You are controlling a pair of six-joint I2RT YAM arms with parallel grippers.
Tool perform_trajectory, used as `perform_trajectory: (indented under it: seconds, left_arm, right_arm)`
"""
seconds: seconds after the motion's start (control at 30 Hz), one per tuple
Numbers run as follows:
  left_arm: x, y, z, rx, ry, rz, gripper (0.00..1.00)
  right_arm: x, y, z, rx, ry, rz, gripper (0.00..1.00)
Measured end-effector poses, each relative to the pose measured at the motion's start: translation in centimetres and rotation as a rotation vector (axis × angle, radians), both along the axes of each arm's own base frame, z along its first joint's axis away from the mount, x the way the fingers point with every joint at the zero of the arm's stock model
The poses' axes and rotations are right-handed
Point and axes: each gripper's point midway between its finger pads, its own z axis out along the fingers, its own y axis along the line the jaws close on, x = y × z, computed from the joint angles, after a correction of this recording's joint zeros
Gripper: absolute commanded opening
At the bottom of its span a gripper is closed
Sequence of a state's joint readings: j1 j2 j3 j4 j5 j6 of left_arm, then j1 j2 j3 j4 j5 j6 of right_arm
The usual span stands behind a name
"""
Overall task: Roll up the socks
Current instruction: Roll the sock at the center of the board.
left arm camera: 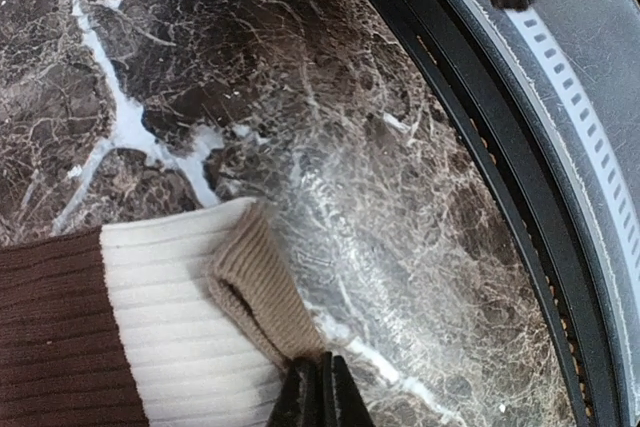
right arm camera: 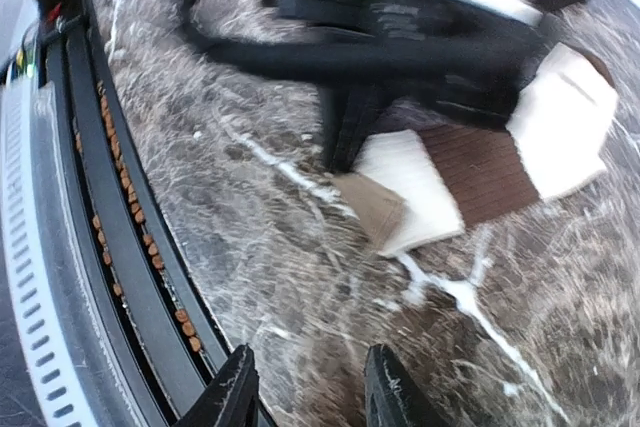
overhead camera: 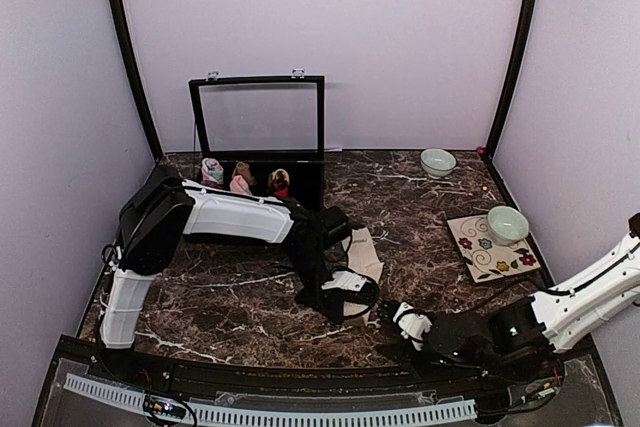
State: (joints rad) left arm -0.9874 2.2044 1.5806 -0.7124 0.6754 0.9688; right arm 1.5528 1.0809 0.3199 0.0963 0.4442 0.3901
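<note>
1. The cream sock (overhead camera: 362, 252) lies flat on the table (overhead camera: 230, 292), its long axis pointing away from the arms
2. The left fingers (left arm camera: 303, 402), narrow, pinch its near folded end
3. The right fingers (right arm camera: 385, 392) are part open and empty, just beside the sock

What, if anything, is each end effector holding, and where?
The left end effector appears to pinch the cream sock by its tan end; right end effector is open, empty.

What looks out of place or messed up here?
Only the cream sock: its corner is flipped over, showing tan fabric, beside the left end effector. Nothing looks spilled or broken.
</note>
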Motion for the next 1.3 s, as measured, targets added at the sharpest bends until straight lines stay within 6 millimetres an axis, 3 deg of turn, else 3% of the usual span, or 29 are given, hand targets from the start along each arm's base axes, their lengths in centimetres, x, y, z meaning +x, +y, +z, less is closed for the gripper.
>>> perform_trajectory:
  seconds: [0.17, 0.3, 0.73, 1.3]
  left_arm:
    - [-0.3, -0.3, 0.0, 0.021, 0.049, -0.005, 0.00]
    - [-0.5, -0.4, 0.0, 0.042, 0.085, -0.014, 0.00]
    - [-0.9, -0.6, 0.1, 0.068, 0.149, -0.032, 0.00]
    - [-1.1, -0.4, 0.2, 0.078, 0.159, -0.042, 0.00]
  right_arm:
    - [-1.6, 3.3, -0.9, -0.169, -0.177, 0.111, 0.33]
    - [-1.7, 4.9, -1.1, -0.253, -0.314, 0.172, 0.34]
    - [2.4, 5.7, -0.7, -0.328, -0.462, 0.227, 0.35]
    - [3.6, 5.7, -5.0, -0.321, -0.355, 0.261, 0.31]
